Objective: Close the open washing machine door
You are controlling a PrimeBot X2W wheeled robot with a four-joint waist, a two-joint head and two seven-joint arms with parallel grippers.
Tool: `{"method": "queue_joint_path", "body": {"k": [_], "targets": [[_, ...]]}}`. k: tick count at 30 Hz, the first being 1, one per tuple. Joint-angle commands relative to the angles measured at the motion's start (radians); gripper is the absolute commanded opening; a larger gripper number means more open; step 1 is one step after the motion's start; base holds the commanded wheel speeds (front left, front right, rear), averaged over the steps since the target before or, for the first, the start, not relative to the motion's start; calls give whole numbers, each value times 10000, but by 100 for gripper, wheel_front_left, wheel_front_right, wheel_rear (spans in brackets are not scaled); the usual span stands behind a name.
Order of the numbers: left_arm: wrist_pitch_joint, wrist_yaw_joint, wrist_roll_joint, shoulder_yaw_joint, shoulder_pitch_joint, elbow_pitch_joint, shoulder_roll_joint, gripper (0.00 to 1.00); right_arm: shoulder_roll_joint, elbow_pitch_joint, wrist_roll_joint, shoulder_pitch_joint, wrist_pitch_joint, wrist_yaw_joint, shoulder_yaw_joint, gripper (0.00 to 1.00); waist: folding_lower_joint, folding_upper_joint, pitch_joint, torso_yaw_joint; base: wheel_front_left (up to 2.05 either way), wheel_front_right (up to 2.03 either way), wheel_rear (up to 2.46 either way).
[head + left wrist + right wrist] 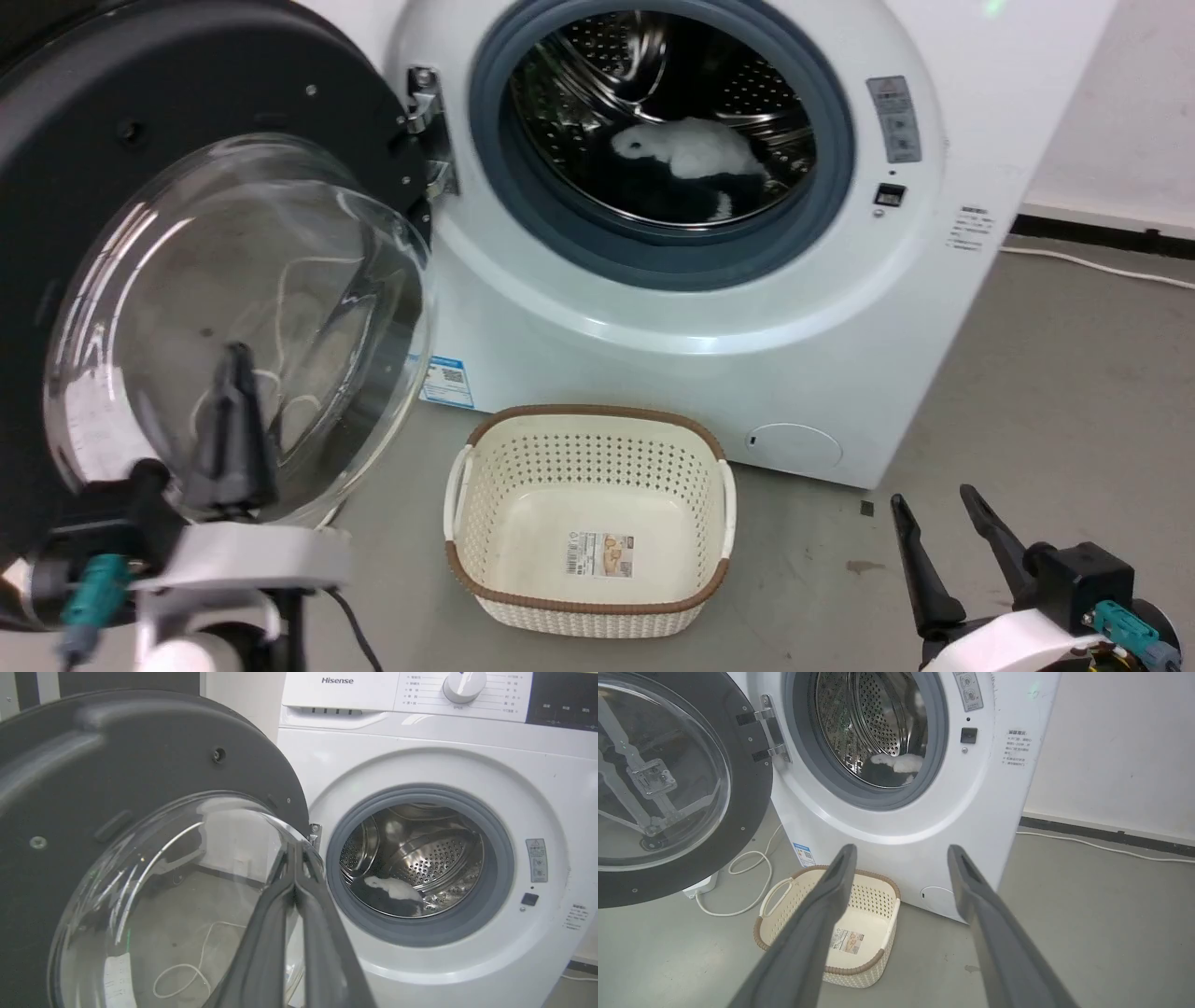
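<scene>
The washing machine door [140, 140] stands swung open at the left, black rim around a bulging clear glass bowl, hinged at a metal bracket [425, 112]. My left gripper [233, 359] is shut with nothing in it, its fingers pointing up in front of the glass bowl; whether they touch it I cannot tell. In the left wrist view the closed fingertips [295, 847] lie against the door [117, 779] glass edge near the hinge. My right gripper [929, 499] stands open at the lower right, well above the floor. The right wrist view shows its spread fingers [899, 851] and the door [747, 793].
The white washer [840, 308] has its steel drum open with white and dark laundry [691, 154] inside. A cream perforated basket [588, 439] with a brown rim sits on the grey floor before it. A white cable [738, 868] lies under the door.
</scene>
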Motion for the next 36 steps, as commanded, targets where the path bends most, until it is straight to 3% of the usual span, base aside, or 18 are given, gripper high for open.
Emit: {"method": "queue_joint_path", "body": {"k": [1,12,17,23,30,32,36], "targets": [[-134,57,-158,338,-263,-246,6,0,4,77,143,158,-134,-2,-28,100,0,0,-11,187,0,0,0],[-364,-242,-473,2926,-1096,-475,6,0,4,320,460,267,-363,-3,-95,100,-1,0,0,1059,0,0,0],[-468,-604,-344,3947,-1362,52,11,0,4,381,509,276,-467,-3,-157,100,-1,0,178,1438,0,0,0],[-573,-720,-222,4644,-1641,1118,307,0,4,430,467,206,-571,-4,-225,100,-1,0,468,1726,0,0,0],[-99,-668,-300,5097,-2180,2754,1138,0,5,274,277,56,-482,-4,-400,100,-1,0,1081,1945,0,0,0],[683,-779,-236,5000,-2503,3578,1778,0,5,-66,101,-6,-299,-4,-608,100,-1,0,1562,2053,0,0,0],[1158,-908,-245,4794,-2643,3970,2111,0,5,-249,80,7,-215,-5,-654,100,-1,0,1778,2119,0,0,0]]}}
